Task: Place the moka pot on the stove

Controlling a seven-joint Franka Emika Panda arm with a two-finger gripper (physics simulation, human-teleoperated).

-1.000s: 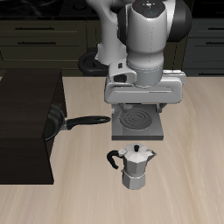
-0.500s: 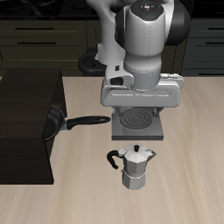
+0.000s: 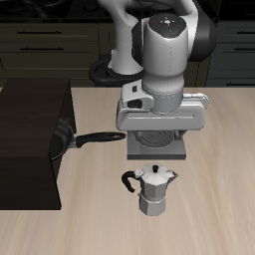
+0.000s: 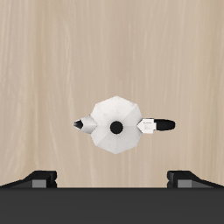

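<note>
moka pot point(image 3: 155, 189) stood upright on the table, just in front of the stove point(image 3: 156, 141) | gripper point(image 4: 114, 178) hung above the stove, fingers apart, holding nothing | wrist view showed pot's octagonal top point(image 4: 116, 125) | frying pan point(image 3: 80, 138) beside stove, exterior only

Over the last second the robot arm point(image 3: 167, 60) has shifted toward the near edge of the surface and come lower. Its wide grey wrist block point(image 3: 159, 112) now hangs closer to the moka pot point(image 3: 154, 189), covering more of the far part of the stove point(image 3: 156, 144) than before. The arm's round upper housing has also moved slightly lower in the exterior view.
</note>
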